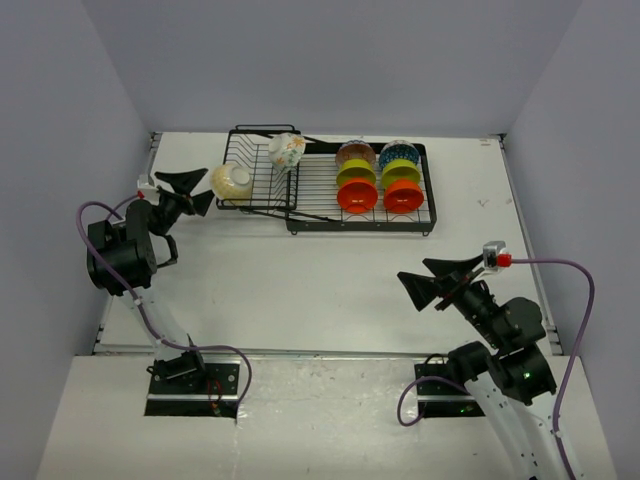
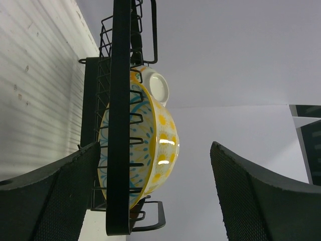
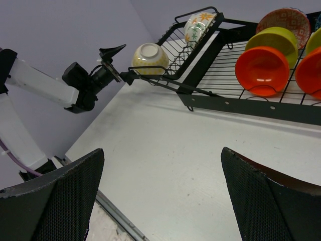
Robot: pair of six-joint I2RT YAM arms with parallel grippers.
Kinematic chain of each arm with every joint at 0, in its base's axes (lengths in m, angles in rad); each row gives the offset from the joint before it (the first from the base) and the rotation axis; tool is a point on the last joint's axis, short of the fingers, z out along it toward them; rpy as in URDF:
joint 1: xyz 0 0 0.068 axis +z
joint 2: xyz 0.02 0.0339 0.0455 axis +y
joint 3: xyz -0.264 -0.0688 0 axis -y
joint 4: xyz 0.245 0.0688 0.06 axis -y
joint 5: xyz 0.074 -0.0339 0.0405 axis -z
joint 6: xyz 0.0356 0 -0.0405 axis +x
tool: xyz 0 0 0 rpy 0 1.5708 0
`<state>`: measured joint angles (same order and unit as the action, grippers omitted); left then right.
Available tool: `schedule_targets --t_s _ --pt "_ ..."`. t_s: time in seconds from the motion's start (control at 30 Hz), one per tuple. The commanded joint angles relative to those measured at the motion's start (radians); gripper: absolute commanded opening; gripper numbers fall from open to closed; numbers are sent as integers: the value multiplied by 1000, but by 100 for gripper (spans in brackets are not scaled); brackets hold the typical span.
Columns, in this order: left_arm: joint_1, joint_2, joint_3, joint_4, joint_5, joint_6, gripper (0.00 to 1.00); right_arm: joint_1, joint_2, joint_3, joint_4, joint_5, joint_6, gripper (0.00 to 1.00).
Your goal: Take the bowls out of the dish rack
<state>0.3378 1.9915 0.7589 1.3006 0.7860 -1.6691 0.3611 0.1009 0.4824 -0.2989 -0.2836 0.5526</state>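
Bowl (image 1: 232,182) on dish rack (image 1: 360,228) end, just ahead of spread left gripper (image 1: 203,186)

Left arm (image 1: 120,255): elbow folded, left hand (image 1: 200,190) pointing right, fingers spread wide.
Right arm (image 1: 505,325): bent, right hand (image 1: 418,279) pointing left, fingers wide apart, gripping nothing.
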Motion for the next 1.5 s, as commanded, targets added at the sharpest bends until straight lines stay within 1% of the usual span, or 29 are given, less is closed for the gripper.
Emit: schedule_targets --t_s 0.0,0.7,1.0,1.3,1.43,1.47 --pt "-6 -42 30 451 16 -18 89 6 17 -2 43 -32 -13 99" --pt "-10 -106 22 485 -14 -34 90 6 23 -5 46 -35 -14 99" --pt "-42 -54 45 491 7 -49 90 6 28 -5 49 -34 -14 99" --pt "-57 -26 54 506 4 -61 85 6 37 -5 47 -29 -11 99" --pt "-57 -4 54 514 2 -64 81 6 43 -5 50 -31 -11 99" --pt "-57 1 54 517 2 -66 77 6 45 -5 50 -32 -11 99"
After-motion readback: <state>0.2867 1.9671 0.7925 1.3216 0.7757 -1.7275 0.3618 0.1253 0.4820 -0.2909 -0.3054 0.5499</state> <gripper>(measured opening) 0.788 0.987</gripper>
